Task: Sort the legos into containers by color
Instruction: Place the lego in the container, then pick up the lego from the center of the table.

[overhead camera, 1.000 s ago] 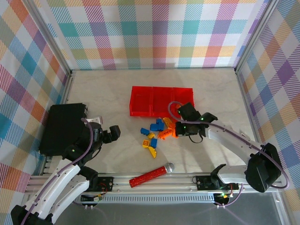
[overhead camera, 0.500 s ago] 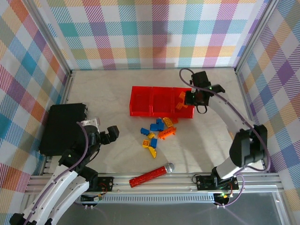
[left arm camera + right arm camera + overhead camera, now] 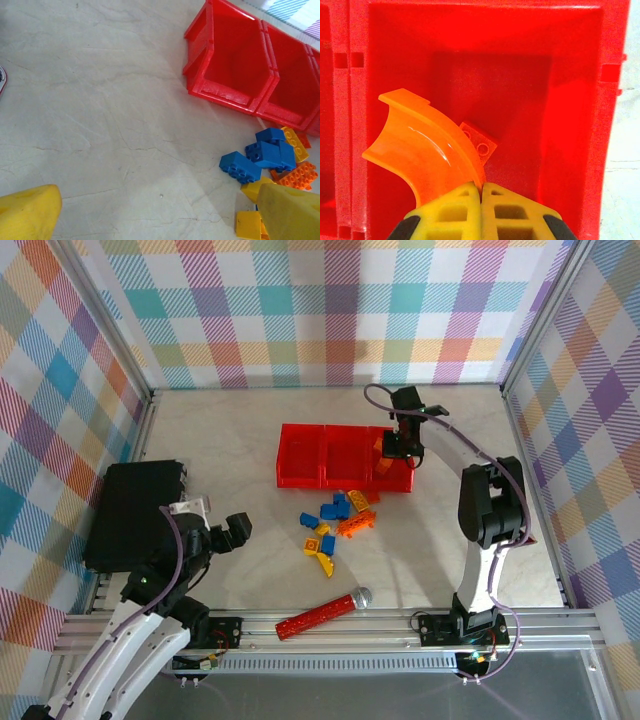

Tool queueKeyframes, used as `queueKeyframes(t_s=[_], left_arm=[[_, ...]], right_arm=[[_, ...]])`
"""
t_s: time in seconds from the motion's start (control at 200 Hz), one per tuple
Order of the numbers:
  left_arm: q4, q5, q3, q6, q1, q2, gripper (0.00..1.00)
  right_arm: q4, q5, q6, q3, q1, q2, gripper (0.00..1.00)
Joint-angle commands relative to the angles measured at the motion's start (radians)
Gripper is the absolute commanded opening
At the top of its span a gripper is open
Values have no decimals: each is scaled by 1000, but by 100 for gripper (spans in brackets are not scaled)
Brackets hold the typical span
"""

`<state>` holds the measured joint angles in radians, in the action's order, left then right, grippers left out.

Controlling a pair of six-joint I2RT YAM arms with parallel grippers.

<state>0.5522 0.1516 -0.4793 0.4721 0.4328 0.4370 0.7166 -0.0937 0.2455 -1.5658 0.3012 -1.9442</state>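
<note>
Change over the last second: right end effector (image 3: 400,447) has left the pile and swung toward the far edge of the counter (image 3: 230,440). It now sits over the right-hand bin of the three red containers (image 3: 330,485).

- Right end effector (image 3: 481,192): tips pressed together, pinching one end of the orange curved brick (image 3: 425,145). The brick hangs over the inside of that bin (image 3: 357,125), not yet let go. How high it is above the bin floor I cannot tell. A small studded piece shows behind the curve; loose or part of the same brick, unclear.
- Left end effector (image 3: 218,525): spread wide, holding nothing, near the left edge just beside the black box (image 3: 130,515). Little changed.
- Remaining legos (image 3: 335,525): blue, yellow and orange, bunched mid-counter just on the near side of the containers. From the left wrist, the two bins in view (image 3: 225,95) look empty.
- Red studded stick (image 3: 315,618) lies along the near edge, apart from the pile.

Reading: first brick is at its drop point, so sorting has barely begun. Releasing here would make the right bin the orange one; most of the pile awaits.
</note>
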Motion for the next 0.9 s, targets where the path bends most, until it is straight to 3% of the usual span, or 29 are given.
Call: queueKeyframes(t_s=[0.0,0.105,0.415,0.555,0.635,0.74,0.895], left_arm=[[20,16,14,0,11,-19,100],[16,11,17,1,10,-13,100],[-29,-26,20,11,11,15,100],[-54,-64,10,4,12,47,100],[-70,-64,11,5,14,64,100],[-119,-68,39,19,20,75,100],[-169,-61,68,28,34,101,100]], right_arm=[[6,11,-4,-28,-2,-7,8],[1,4,1,-15,-2,6,18],[13,38,28,21,-1,72,29],[8,80,84,93,4,177,34],[7,114,160,165,10,253,45],[-1,149,311,285,29,349,52],[-73,30,617,521,150,541,67]])
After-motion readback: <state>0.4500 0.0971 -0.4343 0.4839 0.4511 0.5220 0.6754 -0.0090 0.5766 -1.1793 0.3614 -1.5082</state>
